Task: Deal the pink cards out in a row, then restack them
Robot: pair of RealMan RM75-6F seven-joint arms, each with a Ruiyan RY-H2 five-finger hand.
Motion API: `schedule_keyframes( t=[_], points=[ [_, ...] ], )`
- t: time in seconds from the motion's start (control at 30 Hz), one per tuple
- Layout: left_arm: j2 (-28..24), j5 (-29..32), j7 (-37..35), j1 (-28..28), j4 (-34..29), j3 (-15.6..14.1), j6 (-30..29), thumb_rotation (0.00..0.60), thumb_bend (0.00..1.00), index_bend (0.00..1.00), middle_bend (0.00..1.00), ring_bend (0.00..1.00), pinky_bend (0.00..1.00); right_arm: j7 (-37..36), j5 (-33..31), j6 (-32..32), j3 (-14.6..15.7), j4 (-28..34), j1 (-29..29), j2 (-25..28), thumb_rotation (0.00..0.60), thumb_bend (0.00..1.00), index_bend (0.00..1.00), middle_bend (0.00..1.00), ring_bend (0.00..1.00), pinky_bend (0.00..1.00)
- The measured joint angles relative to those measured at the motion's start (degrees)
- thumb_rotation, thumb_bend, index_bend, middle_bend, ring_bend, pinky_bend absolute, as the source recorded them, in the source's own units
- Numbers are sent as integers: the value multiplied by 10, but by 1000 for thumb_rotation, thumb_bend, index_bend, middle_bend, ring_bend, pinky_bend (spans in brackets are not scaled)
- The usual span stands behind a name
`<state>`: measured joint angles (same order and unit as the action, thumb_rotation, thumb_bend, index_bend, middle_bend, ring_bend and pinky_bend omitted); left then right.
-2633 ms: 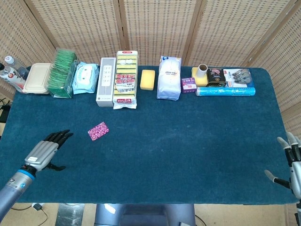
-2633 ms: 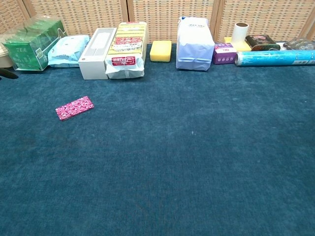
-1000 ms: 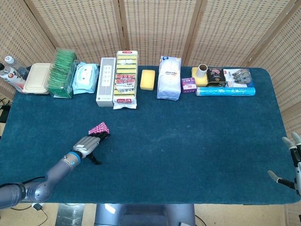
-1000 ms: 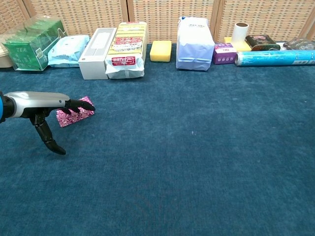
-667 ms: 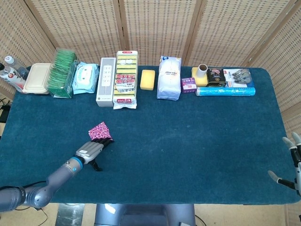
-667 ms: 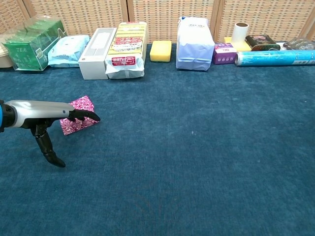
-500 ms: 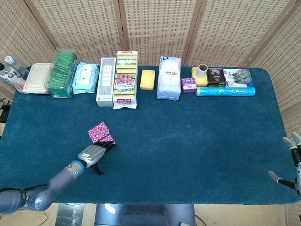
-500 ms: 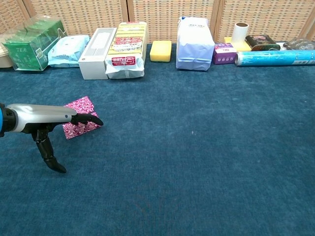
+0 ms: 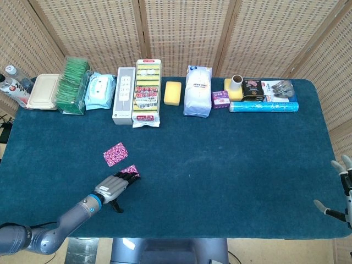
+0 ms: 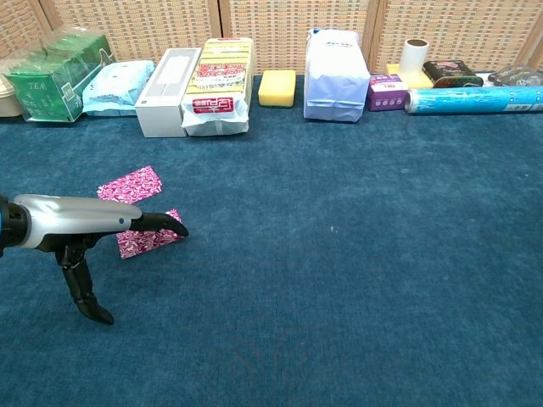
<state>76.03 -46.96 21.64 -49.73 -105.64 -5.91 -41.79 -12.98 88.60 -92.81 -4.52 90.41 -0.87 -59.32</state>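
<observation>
Two pink patterned cards lie on the blue cloth at the left. One card (image 9: 115, 154) (image 10: 130, 184) lies free. The other card (image 9: 131, 170) (image 10: 149, 240) sits a little nearer and to its right, partly under the fingertips (image 10: 161, 224) of my left hand (image 9: 114, 188) (image 10: 85, 220). That hand lies flat with fingers stretched out on the card and the thumb hanging down apart; it grips nothing. My right hand (image 9: 342, 190) shows only at the head view's lower right edge, fingers spread, holding nothing, far from the cards.
Along the table's far edge stands a row of goods: green tea box (image 10: 56, 75), wipes pack (image 10: 117, 86), white box (image 10: 163, 80), yellow sponge pack (image 10: 221, 85), sponge (image 10: 277, 87), white bag (image 10: 336, 75), blue roll (image 10: 472, 99).
My left hand reached in from the left onto the pink stack, then slid one card off toward the table's near side and to the right. The one pink pile now shows as two separate cards.
</observation>
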Motion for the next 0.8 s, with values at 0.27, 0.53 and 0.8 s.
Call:
schedule_keyframes(
  t=[0.27,0.53,0.8],
  points=[
    [4,-10,8,-4,-17,-9,-5,600,1,0,0,0,57,1,-1,2,1,2,0,1,600,0,94,0,0,0],
    [1,-28,14,-6,-42,-16,-9,600,2,0,0,0,57,0,-2,3,1,3,0,3,600,0,94,0,0,0],
    [-8,-59,-10,-2,-54,-10,-8,600,2,0,0,0,57,-3,-2,2,1,2,-1,3,600,0,94,0,0,0]
  ],
)
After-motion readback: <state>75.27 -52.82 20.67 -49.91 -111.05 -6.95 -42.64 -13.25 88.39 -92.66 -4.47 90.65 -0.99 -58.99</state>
